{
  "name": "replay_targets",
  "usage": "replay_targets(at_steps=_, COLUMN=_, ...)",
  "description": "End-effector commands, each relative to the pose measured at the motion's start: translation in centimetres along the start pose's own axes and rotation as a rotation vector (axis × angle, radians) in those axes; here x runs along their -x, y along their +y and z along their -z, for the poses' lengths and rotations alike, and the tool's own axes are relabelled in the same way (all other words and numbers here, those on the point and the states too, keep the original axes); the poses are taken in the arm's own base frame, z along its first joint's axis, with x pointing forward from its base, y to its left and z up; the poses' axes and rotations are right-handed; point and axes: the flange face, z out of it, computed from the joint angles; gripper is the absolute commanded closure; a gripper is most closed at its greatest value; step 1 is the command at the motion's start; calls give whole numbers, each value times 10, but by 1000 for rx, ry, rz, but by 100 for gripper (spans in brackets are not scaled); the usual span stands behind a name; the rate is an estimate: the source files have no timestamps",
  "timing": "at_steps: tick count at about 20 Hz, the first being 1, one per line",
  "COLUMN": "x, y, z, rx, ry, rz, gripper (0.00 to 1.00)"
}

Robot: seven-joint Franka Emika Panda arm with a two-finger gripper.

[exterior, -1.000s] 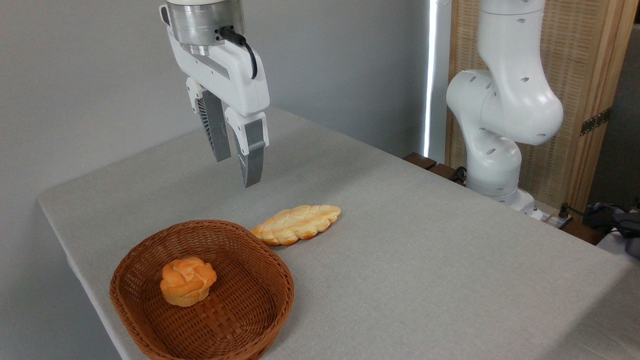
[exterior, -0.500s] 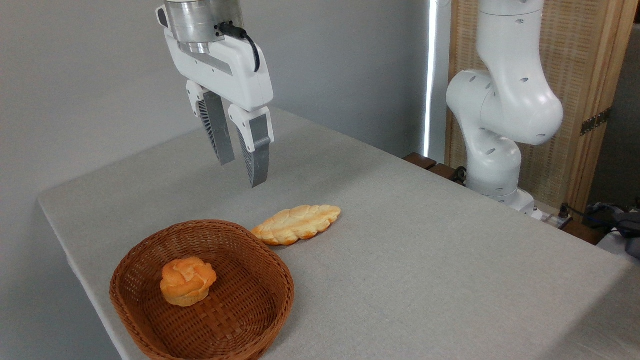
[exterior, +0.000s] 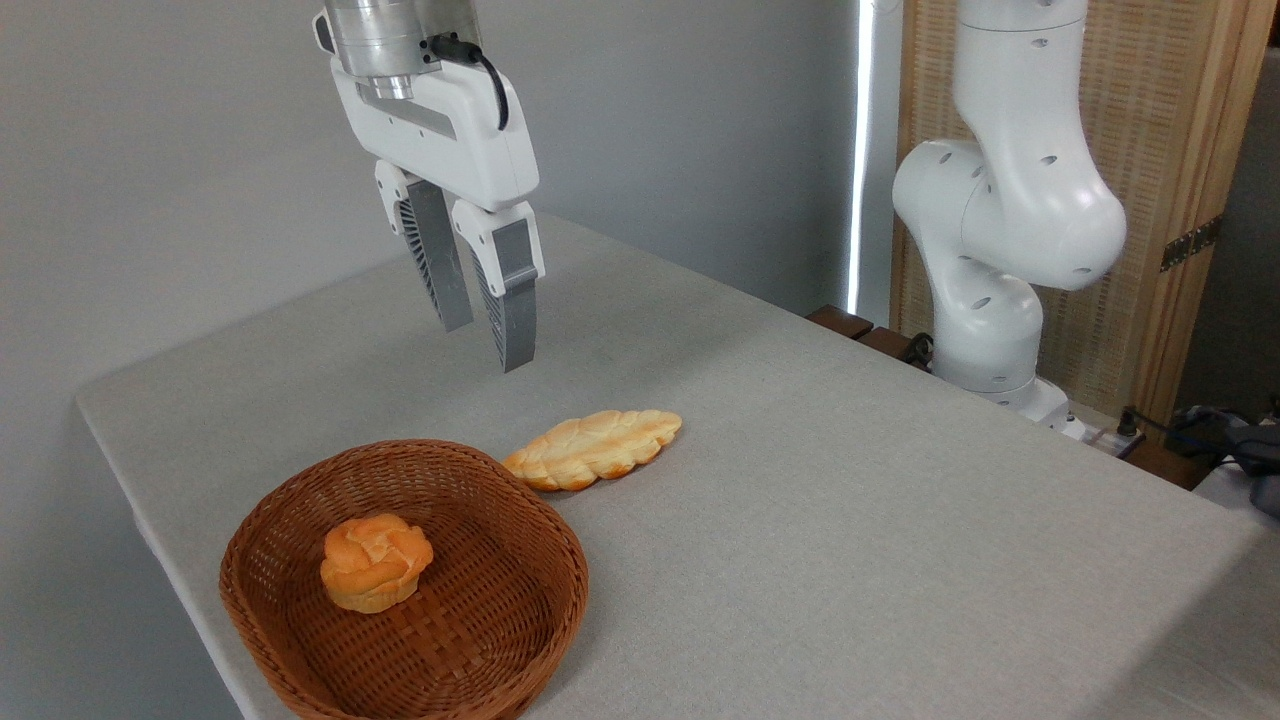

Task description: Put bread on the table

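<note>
Pale golden bread (exterior: 593,449) lies flat on the grey surface (exterior: 850,500), just beside the wicker basket (exterior: 300,640).
From the fixed camera, the hand (exterior: 488,343) has barely moved; it holds nothing, fingers wide apart, it seems. A round bun (exterior: 375,560) sits in the basket, so the task looks done.

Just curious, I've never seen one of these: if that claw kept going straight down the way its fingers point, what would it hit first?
Probably the basket's edge or the braided loaf. The gripper points down and hangs empty, apparently high above the braided loaf and the wicker basket. Depth is hard to judge from one view.
</note>
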Motion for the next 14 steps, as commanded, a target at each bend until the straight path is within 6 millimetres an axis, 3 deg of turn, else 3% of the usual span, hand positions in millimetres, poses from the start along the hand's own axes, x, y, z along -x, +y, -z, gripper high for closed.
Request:
replay_targets(at_steps=1, x=2, y=-1, z=6, rx=29, ry=5, rz=22, gripper=0)
replay_targets(at_steps=14, x=10, y=-10, z=8, rx=65, ry=36, rz=136, gripper=0)
